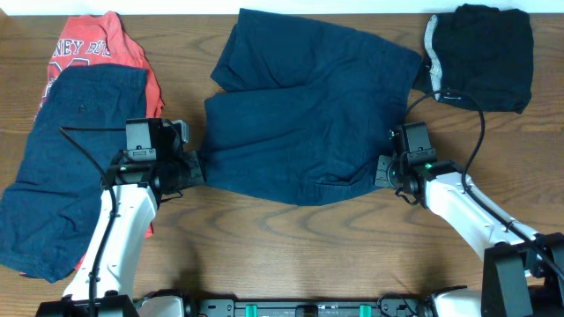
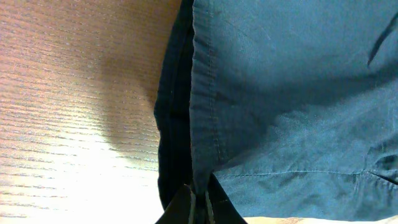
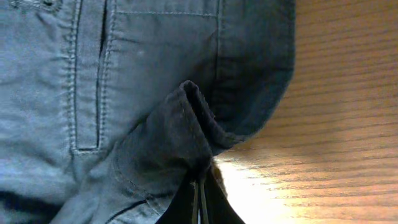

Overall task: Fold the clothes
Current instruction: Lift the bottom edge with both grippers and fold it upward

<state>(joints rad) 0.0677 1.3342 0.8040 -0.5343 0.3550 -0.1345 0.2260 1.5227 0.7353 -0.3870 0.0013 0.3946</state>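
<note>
Now pinches shorts (image 1: pixel 300 114), spread at middle of table (image 1: pixel 282 260), with left gripper (image 2: pixel 199 204) and right gripper (image 3: pixel 200 198) both closed on opposite stitched edges; probably soft and limp, best taken at seams.

Brown wooden table (image 1: pixel 308 255) under me, grain running side to side. Through my left camera it's reddish up top, a soft shadow across the middle, bright glare washing out the lower part. My right camera shows warm orange wood and glare again low down. A pale strip (image 1: pixel 194 5) lines the far edge.
</note>
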